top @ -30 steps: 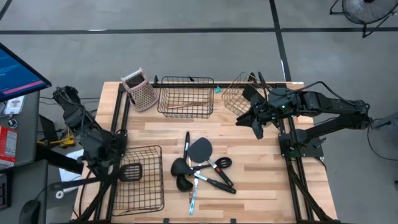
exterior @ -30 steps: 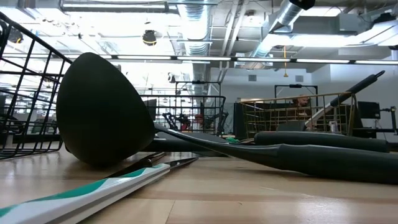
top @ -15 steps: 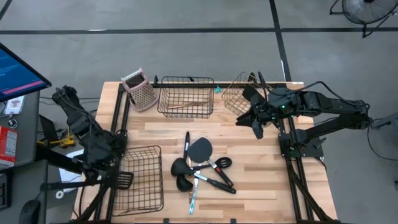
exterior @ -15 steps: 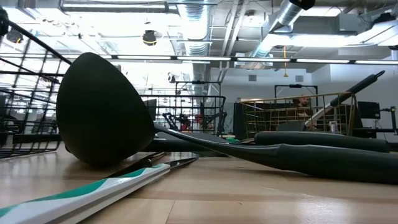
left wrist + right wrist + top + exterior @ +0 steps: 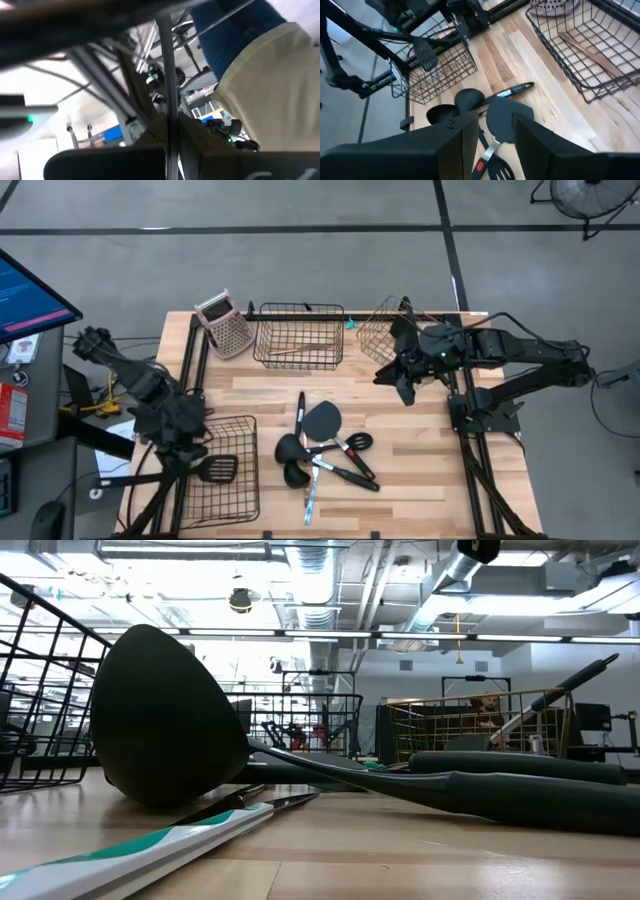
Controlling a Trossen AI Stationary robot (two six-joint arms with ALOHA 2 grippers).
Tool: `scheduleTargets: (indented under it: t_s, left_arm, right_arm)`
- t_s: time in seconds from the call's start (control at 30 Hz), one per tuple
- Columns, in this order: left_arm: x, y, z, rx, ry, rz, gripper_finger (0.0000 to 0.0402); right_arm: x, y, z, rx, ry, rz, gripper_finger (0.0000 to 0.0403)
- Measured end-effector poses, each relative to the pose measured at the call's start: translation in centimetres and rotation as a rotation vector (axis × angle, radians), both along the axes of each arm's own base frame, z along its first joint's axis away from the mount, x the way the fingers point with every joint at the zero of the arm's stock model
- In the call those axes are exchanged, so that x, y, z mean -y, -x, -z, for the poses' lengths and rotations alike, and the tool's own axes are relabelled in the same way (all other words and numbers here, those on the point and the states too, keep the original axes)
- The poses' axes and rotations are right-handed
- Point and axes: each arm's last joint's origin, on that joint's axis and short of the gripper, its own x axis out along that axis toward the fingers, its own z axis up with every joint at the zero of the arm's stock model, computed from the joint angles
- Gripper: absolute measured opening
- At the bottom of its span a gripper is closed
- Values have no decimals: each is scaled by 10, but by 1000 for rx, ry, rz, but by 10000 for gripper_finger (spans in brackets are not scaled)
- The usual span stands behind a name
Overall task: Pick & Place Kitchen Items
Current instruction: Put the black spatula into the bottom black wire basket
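Your left gripper is clamped on a black slotted spatula, its head over the front-left wire basket. Your right gripper hangs with fingers apart, just beside the back-right basket. Utensil pile lies on the table, between the grippers.

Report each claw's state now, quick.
Left claw: closed on the slotted spatula, over the front-left wire basket.
Right claw: open, empty.

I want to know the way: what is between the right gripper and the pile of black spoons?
Only bare wooden table, in the high view. The right gripper hovers apart from the pile of utensils.
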Motion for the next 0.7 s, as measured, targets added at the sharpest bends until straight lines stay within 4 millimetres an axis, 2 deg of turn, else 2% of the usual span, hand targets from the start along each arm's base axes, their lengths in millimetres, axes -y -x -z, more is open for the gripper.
scheduleTargets:
  t_s: [0.13, 0.27, 0.43, 0.7]
  left_arm:
    - [-1, -14, 7, 29, -18, 10, 1]
    - [2, -27, 15, 31, 23, 94, 1]
    - [7, -37, 24, 43, 62, 189, 1]
    - [7, -49, 34, 75, 63, 232, 1]
  right_arm:
    - [0, -5, 5, -28, -2, -2, 118]
    - [0, -7, 6, -31, -8, 0, 118]
    - [0, -6, 5, -27, -8, 0, 118]
    - [0, -6, 5, -27, -2, -5, 118]
